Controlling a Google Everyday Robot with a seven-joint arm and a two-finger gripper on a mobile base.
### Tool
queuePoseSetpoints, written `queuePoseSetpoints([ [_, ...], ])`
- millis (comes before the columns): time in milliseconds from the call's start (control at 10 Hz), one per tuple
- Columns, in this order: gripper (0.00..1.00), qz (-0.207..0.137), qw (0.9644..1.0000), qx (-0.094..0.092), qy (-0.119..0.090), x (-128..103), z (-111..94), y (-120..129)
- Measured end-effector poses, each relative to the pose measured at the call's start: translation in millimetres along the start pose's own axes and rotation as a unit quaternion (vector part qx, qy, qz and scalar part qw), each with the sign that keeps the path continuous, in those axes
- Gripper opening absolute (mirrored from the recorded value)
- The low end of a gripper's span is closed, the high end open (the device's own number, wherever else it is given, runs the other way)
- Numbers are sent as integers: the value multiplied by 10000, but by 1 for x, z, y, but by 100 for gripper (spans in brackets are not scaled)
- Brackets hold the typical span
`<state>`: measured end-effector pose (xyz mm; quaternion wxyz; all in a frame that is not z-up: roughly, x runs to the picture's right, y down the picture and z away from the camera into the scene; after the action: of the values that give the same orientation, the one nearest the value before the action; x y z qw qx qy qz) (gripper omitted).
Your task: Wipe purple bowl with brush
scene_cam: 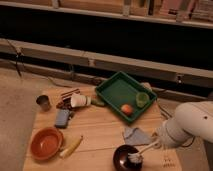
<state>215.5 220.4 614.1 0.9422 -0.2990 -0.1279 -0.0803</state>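
Note:
The purple bowl (125, 158) sits at the table's front edge, right of centre, small, dark and glossy. The brush (141, 152) has a pale handle slanting up to the right and its white head down inside the bowl on the right side. My gripper (158, 142) is at the end of the white arm coming in from the right, just above and right of the bowl, holding the brush handle.
An orange bowl (45, 143) and a yellow stick (71, 147) lie front left. A grey cloth (136, 135) lies beside the purple bowl. A green tray (115, 90) holds an orange ball and a green cup. A metal cup (43, 102), white cup (78, 100) and blue sponge (62, 118) stand left.

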Motion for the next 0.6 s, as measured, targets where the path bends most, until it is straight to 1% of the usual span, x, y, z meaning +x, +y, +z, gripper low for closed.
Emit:
queuePoseSetpoints([
  [200,0,-126,9999,-117,-11,-2,7,-25],
  [400,0,-212,9994,-253,-46,-3,16,-37],
  [500,0,-305,9990,-318,-84,-7,23,-48],
  [600,0,-394,9986,-346,-117,-13,27,-57],
])
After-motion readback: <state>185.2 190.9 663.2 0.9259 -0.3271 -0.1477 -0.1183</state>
